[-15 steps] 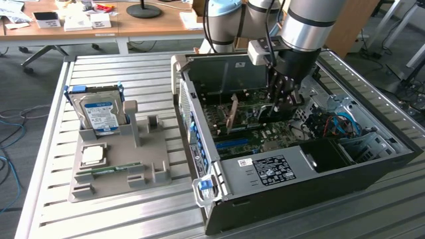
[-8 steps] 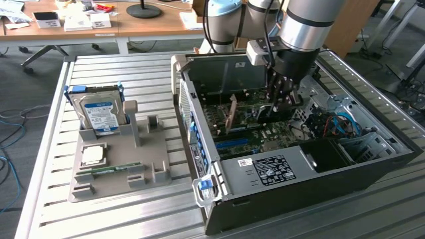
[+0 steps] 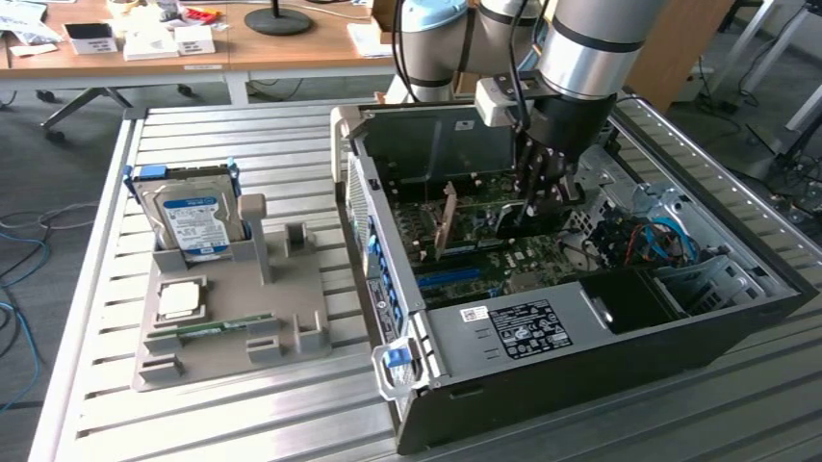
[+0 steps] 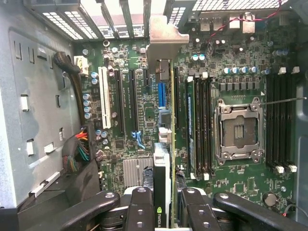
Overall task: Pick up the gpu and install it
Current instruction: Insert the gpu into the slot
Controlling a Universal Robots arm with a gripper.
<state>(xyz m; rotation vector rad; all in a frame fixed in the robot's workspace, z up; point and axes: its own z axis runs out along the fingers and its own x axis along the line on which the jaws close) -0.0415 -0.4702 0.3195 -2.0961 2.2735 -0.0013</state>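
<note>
Pickup done: hand (image 4: 163,209) clamped on the gpu (image 4: 162,163), edge-on over the motherboard (image 4: 240,185) slots. Can't tell if it's seated.

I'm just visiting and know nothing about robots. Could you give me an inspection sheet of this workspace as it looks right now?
Surface: slatted metal table, carrying an open computer case and a grey holder.
Job's things: gpu stands on edge over the motherboard, bracket toward the case's rear slots; whether it is seated, cannot tell.
Clutter: hard drive, processor chip and memory stick in the holder.
Grippers: gripper inside the case, shut on the gpu.
Cables: blue cables in the case; coloured wire bundle beside the motherboard.
Surroundings: wooden desks with boxes; floor cable.
</note>
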